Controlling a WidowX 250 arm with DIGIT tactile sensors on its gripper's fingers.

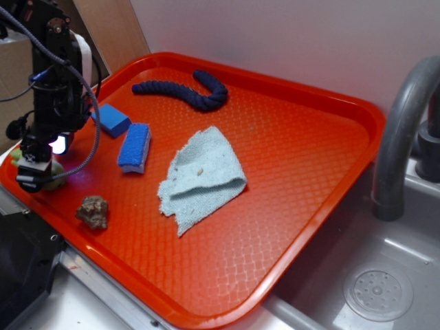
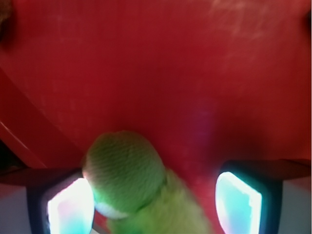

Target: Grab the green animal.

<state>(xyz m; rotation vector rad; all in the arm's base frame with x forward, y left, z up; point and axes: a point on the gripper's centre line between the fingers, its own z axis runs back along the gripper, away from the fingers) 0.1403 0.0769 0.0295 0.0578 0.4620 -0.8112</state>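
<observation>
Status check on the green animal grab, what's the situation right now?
Gripper open, jaws either side of the green animal, one touching it. Toy at the tray edge. Brown rock close by, not between the jaws.

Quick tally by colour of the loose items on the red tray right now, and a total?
Blue: 3, namely rope, block, sponge
Light blue: 1, the cloth
Brown: 1, the rock-like lump
Green: 1, the green animal, between the gripper fingers
Total: 6

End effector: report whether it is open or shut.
Open. In the wrist view the end effector has its two fingers spread apart, with the green animal between them, against one finger only.
</observation>
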